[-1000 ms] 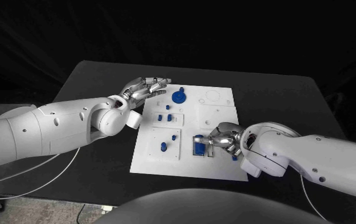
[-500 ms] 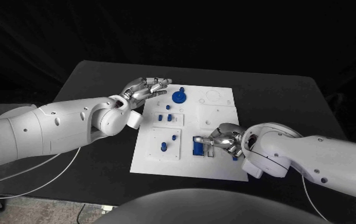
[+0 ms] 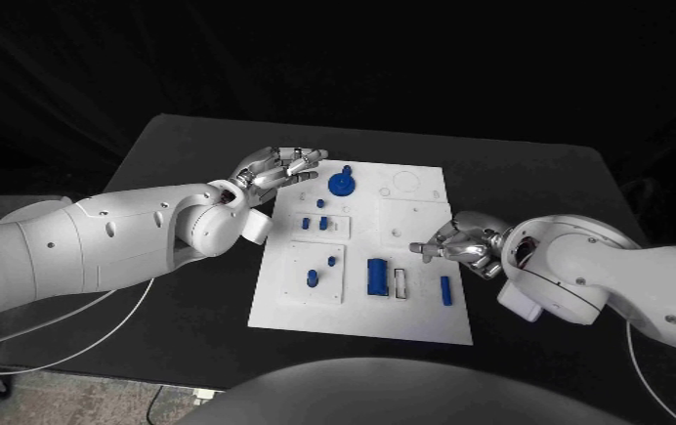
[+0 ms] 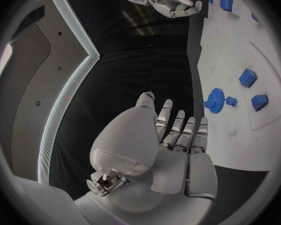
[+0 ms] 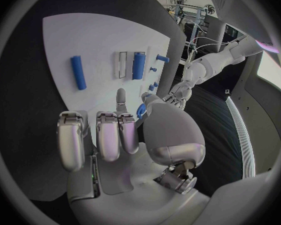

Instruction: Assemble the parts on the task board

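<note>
No lettering, label, brand mark or number can be read on the white task board [image 3: 423,322], on its blue parts [image 3: 378,276], or on the robot's arms and hands; small marks on the board are too fine to make out.

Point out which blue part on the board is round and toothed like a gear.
The blue gear near the board's far edge, beside the left hand; it alone is a toothed disc, the others being blocks, pegs or bars.
</note>
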